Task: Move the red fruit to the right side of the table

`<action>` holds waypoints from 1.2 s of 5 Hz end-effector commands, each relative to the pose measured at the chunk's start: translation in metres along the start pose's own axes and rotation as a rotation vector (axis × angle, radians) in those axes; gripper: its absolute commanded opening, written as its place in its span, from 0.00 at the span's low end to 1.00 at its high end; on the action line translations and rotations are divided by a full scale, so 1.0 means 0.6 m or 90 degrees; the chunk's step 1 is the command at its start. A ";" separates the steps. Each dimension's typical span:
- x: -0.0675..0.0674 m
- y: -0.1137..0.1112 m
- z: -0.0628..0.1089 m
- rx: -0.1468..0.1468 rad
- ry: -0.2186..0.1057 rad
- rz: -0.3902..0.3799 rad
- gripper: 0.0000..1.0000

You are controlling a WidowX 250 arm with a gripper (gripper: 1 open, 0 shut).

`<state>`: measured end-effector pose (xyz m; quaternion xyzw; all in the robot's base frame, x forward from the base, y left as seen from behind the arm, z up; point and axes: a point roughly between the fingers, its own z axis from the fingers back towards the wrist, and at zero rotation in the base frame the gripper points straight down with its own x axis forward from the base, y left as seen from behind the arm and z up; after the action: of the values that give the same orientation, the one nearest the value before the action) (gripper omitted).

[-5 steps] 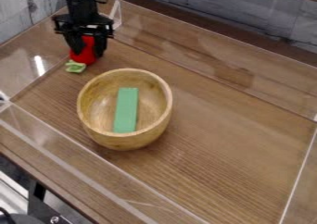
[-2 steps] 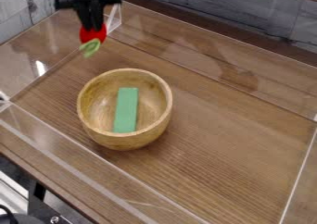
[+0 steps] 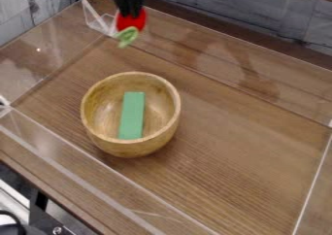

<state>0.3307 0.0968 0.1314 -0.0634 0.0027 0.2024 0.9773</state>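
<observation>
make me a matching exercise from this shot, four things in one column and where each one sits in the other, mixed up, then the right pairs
Things:
1. red fruit
2. green block
3. wooden bowl
4. pincer

Places or states:
A. lying flat inside the bowl
B. standing on the table, left of centre
C. shut on the fruit, at the top left of the view
D. held up off the tabletop, leafy cap hanging low

Right pairs: 1-D, 2-A, 3-B, 4-C
</observation>
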 end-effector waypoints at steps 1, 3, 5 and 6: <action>-0.032 -0.068 0.017 -0.006 -0.036 -0.057 0.00; -0.092 -0.195 -0.048 -0.003 -0.010 -0.178 0.00; -0.136 -0.275 -0.114 0.010 0.019 -0.261 0.00; -0.154 -0.275 -0.145 0.010 0.034 -0.266 0.00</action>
<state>0.3094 -0.0983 0.0572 -0.0551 0.0359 -0.0043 0.9978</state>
